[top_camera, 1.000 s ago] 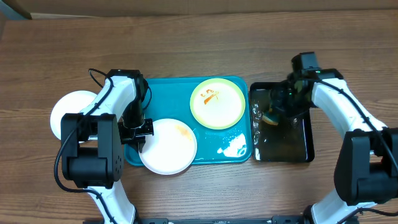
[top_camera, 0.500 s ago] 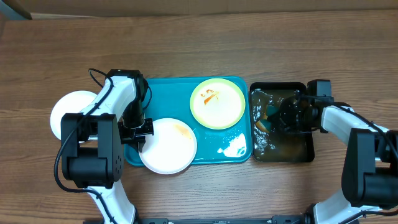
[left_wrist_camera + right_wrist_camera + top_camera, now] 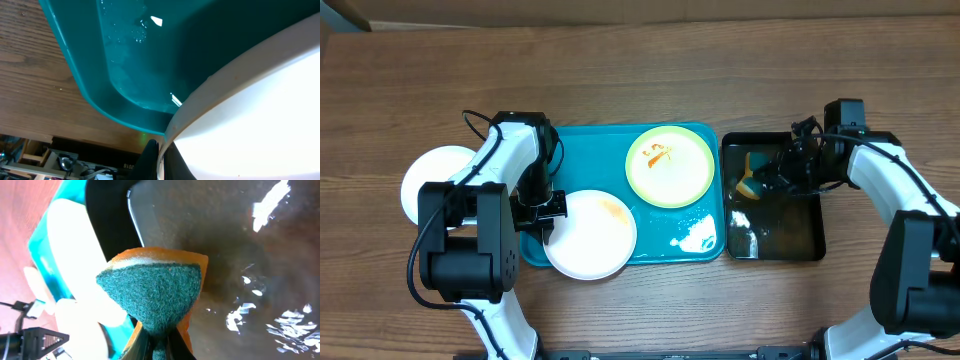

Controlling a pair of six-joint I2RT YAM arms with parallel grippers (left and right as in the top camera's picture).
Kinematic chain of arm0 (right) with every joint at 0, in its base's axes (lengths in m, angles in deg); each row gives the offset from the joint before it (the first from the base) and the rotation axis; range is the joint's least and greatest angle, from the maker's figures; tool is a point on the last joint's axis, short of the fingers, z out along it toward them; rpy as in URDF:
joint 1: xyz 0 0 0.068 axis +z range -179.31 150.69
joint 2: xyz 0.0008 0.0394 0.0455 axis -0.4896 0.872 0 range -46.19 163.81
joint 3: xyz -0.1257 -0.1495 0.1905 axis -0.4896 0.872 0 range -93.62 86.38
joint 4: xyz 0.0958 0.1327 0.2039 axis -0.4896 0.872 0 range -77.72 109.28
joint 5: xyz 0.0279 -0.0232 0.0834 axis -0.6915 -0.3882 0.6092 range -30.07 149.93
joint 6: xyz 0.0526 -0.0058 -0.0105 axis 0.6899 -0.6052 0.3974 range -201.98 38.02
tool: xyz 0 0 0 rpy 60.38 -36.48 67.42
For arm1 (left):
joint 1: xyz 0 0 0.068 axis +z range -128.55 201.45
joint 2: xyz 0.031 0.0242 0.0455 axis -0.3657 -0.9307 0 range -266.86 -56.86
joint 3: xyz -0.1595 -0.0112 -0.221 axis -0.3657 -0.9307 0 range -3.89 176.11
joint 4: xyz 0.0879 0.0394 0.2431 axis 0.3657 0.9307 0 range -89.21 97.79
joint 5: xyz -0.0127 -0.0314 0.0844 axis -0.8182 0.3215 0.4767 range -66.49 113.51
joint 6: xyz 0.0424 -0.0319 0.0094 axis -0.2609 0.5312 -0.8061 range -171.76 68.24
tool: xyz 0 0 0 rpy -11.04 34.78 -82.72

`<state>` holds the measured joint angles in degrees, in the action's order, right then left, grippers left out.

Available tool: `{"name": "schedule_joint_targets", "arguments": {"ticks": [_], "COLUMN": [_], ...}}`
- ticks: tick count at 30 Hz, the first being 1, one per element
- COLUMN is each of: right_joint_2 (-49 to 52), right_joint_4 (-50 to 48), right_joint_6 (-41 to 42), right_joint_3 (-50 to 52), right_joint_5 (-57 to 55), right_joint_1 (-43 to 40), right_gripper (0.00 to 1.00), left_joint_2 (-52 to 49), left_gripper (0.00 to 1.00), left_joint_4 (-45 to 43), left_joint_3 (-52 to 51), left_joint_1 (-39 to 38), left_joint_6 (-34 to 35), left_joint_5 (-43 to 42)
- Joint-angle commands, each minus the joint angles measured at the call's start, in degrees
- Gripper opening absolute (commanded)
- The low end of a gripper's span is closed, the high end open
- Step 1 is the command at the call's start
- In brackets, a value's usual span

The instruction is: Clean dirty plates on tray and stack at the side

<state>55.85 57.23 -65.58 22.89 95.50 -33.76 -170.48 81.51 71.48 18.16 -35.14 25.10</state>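
1. Held over the teal tray (image 3: 620, 140), a white plate (image 3: 590, 234) with a faint orange smear overhangs the tray's near rim. A lime-green rimmed plate (image 3: 669, 165) streaked orange-red lies in the far right corner.
2. A second white plate (image 3: 425, 180) sits on the wooden table (image 3: 640, 70) left of the tray, partly under the left arm.
3. The left gripper (image 3: 542, 212) is clamped on the smeared white plate's left rim; the wrist view shows its fingers (image 3: 150, 162) pinching that edge.
4. The right gripper (image 3: 775, 180) squeezes an orange sponge (image 3: 752, 185) with a green scouring face above the wet black tray (image 3: 775, 250), which lies just right of the teal tray.
5. White foam (image 3: 697, 236) lies in the teal tray's near right corner.
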Motion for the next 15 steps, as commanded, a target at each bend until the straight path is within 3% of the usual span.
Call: {"name": "schedule_joint_targets", "arguments": {"ticks": [1,9,15], "right_joint_2": [-0.4,0.0,0.0], "right_joint_4": [0.8,-1.3,-1.0], "right_joint_6": [-1.4,-0.7,-0.8], "right_joint_3": [0.4,7.8,8.2], "right_joint_5": [-4.6,-12.0,-12.5], "right_joint_1": [0.3,0.2,0.2], "right_gripper": [0.04,0.04,0.04], "left_joint_2": [0.1,0.2,2.9], "left_gripper": [0.04,0.04,0.04], "left_joint_4": [-0.5,-0.4,3.2], "left_joint_3": [0.8,2.8,13.9], "left_joint_1": [0.2,0.2,0.2], "left_joint_6": [1.6,1.6,3.4], "left_joint_5": [1.6,3.3,5.1]}}
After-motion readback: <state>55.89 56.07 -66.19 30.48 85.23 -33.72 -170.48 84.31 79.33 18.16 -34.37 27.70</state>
